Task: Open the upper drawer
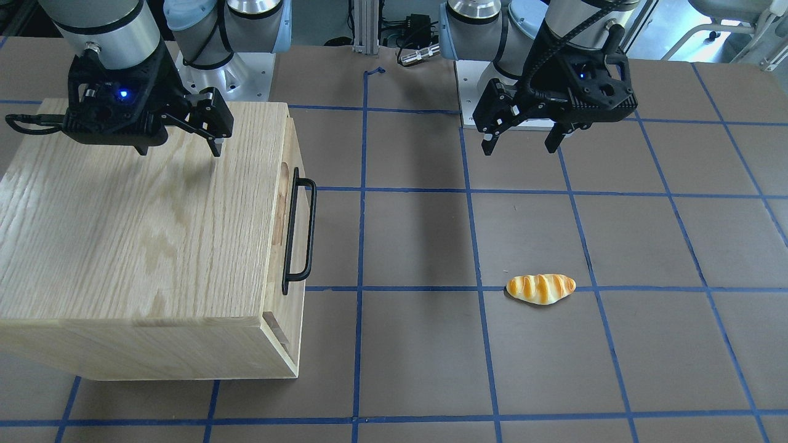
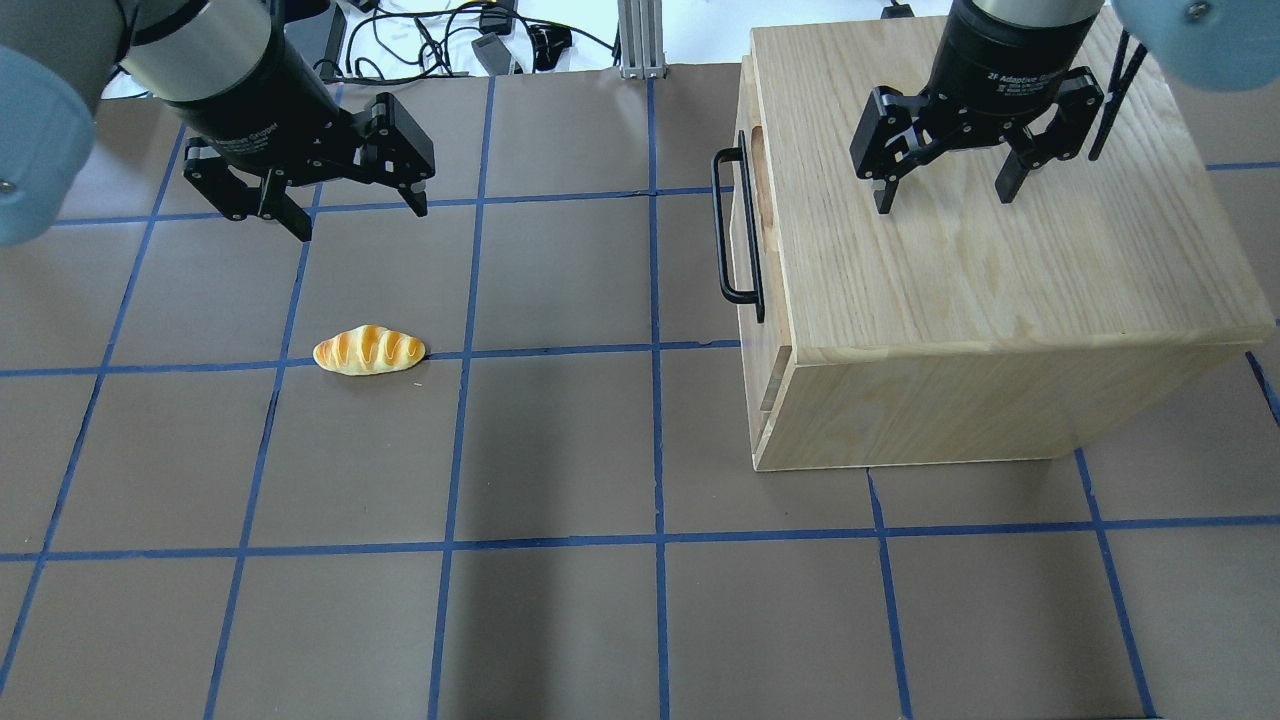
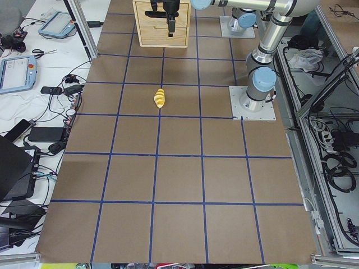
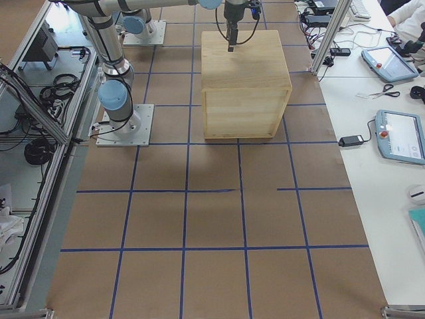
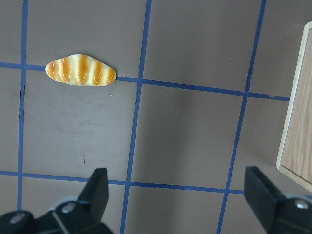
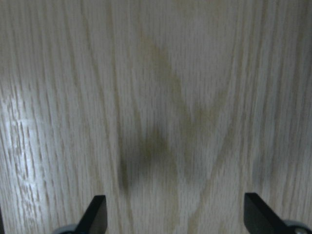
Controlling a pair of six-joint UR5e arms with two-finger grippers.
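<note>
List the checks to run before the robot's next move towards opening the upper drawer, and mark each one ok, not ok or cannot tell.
1. Upper drawer shut at the start: ok, its front looks closed.
2. Handle unobstructed: ok, nothing touches it.
3. Right gripper open: ok, fingers spread and empty.
4. Right gripper at the handle: not ok, it hovers over the cabinet top.
5. Left gripper out of the way: ok, open, empty, apart from the cabinet.
6. Bread roll clear of the drawer's path: ok, it lies well apart from the cabinet.
</note>
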